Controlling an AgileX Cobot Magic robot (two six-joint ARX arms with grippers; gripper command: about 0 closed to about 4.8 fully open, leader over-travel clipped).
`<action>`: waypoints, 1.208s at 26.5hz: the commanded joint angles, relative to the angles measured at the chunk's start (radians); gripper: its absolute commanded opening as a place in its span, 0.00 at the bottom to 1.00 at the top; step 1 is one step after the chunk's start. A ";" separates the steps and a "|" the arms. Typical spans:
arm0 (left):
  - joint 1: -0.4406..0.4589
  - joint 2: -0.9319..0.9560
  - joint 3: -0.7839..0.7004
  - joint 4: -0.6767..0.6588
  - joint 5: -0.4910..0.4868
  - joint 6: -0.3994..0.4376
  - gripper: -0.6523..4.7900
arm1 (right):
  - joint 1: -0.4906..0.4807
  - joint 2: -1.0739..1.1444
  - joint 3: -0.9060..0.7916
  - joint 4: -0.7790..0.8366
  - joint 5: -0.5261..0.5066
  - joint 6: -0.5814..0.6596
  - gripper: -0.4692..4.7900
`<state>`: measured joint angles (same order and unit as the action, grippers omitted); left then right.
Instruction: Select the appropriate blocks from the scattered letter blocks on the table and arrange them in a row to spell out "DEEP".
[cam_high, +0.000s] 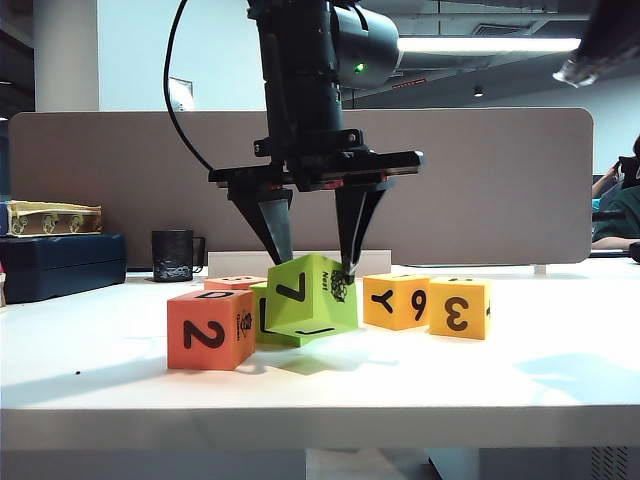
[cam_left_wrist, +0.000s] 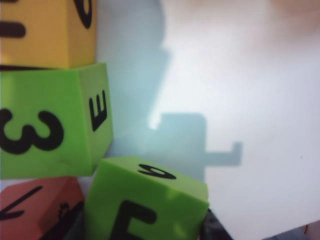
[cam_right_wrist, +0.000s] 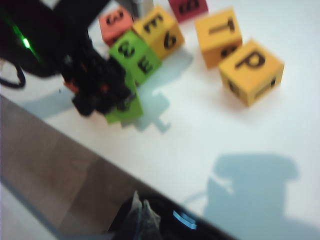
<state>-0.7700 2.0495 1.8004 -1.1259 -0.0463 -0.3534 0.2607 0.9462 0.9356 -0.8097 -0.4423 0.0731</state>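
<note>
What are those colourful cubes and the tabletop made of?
The lime-green cube, tilted between the left gripper's fingers, looks like soft foam: matte, slightly rounded edges, printed black characters. The red-orange cube and amber cubes look alike. The table seems a smooth, faintly glossy white laminate, though that is uncertain. The right gripper hangs above it.

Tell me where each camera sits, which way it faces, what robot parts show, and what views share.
Exterior view: low off the white table's front edge, facing the grey partition; shows the left gripper clamping a tilted lime-green foam cube.
Left wrist view: on the left arm, looking down at that cube and the tabletop; only the two dark fingertips show.
Right wrist view: high on the right arm, looking down over the cubes; shows the left gripper and, blurred, the right gripper.
Shared: all three see the held cube.
</note>
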 joint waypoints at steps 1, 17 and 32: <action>-0.002 0.000 0.000 0.009 -0.013 -0.009 0.62 | 0.001 -0.003 0.003 -0.047 -0.006 -0.003 0.08; -0.016 0.021 -0.109 0.048 -0.032 -0.072 0.62 | 0.001 -0.003 0.003 -0.085 -0.006 -0.003 0.08; -0.033 0.019 -0.156 0.064 -0.021 -0.039 0.80 | 0.001 -0.003 0.003 -0.088 -0.005 -0.003 0.08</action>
<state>-0.8021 2.0754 1.6409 -1.0618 -0.0635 -0.3958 0.2607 0.9459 0.9356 -0.9047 -0.4423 0.0731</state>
